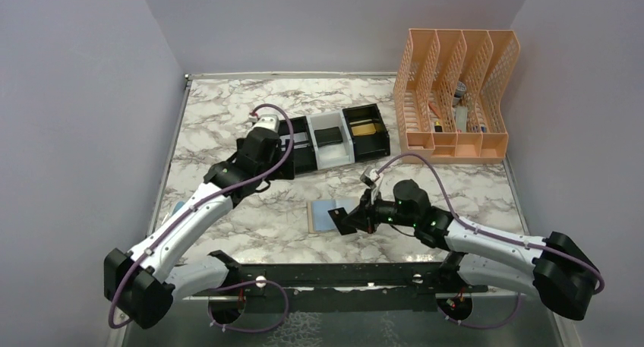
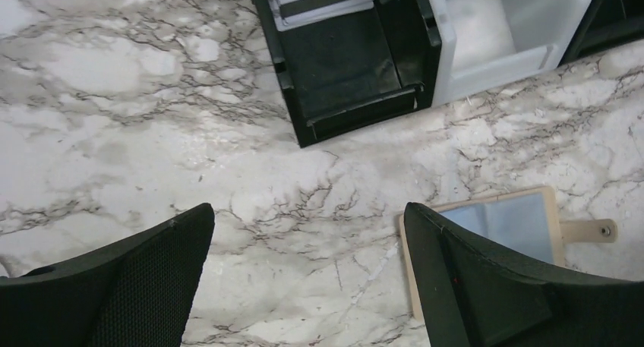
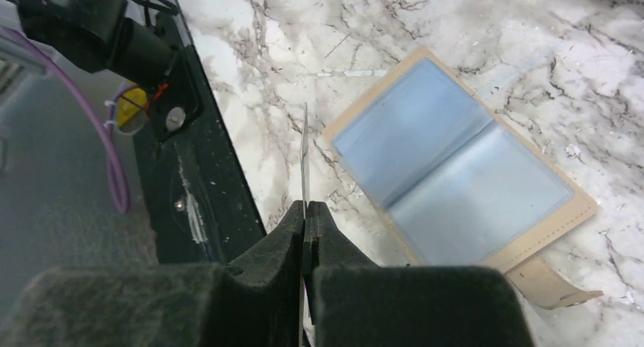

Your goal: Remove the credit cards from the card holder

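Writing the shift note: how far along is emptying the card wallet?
Done: a dark card lies in the white bin, a gold card in the black bin. In hand: the right tool is shut on a thin card by the wallet; the left tool is open, empty. Left: setting that card down; the wallet's pockets look empty.

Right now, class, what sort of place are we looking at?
Probably a robot lab bench staged as a desk: arms mounted at a marble-pattern table, plain walls, a file organizer and bins.

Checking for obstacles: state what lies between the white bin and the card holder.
Nothing but bare marble tabletop lies between the white bin and the card holder. The left wrist view shows this.
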Robot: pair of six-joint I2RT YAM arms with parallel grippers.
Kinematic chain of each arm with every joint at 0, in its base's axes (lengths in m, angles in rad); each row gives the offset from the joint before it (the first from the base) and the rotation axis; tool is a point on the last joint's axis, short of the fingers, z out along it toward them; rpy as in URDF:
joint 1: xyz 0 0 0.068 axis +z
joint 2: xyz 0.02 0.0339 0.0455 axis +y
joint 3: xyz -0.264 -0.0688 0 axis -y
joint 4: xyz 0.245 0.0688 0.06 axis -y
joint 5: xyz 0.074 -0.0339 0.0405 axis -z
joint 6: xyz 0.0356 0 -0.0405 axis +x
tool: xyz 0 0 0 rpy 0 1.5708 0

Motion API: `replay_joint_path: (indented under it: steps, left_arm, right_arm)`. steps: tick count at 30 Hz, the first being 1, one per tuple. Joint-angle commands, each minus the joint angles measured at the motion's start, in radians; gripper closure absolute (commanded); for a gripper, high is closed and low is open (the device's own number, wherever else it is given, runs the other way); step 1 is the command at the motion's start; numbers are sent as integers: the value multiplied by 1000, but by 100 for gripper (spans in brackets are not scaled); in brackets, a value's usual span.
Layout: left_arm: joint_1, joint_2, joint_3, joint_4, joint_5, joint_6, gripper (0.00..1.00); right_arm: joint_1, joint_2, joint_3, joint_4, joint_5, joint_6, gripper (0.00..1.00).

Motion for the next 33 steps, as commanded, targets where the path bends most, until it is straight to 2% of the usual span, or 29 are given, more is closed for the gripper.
replay_joint_path:
  steps: [1,5,9,12,17,19,23,26,33]
  left_arm:
    - [60,-97,-40,-40,-20,62,1]
    - [65,-172,-113,-32,-107,25,1]
    - [65,-223,-145,-44,-155,14,1]
    - [65,-260,-153,-48,-186,4,1]
    - [65,-294,-163,-51,-221,-1,1]
    - [65,-298,-162,-54,-225,0,1]
    - [65,-298,-162,-57,-221,3,1]
    - [65,-295,-160,-57,-221,10,1]
    - [65,-295,-159,-56,-220,16,1]
  right_arm:
    - [63,-34,20,41,226,-157,99]
    - [69,-109,-5,109,362,-369,99]
    - [68,-126,-12,200,379,-718,99]
    - [68,-51,34,208,502,-894,99]
    - [50,192,194,276,682,-1129,99]
    - [5,287,284,271,681,-1159,99]
    - [-87,424,441,149,511,-1174,99]
    - [-93,523,539,83,452,-1249,99]
    - [-99,696,701,1,396,-1268,99]
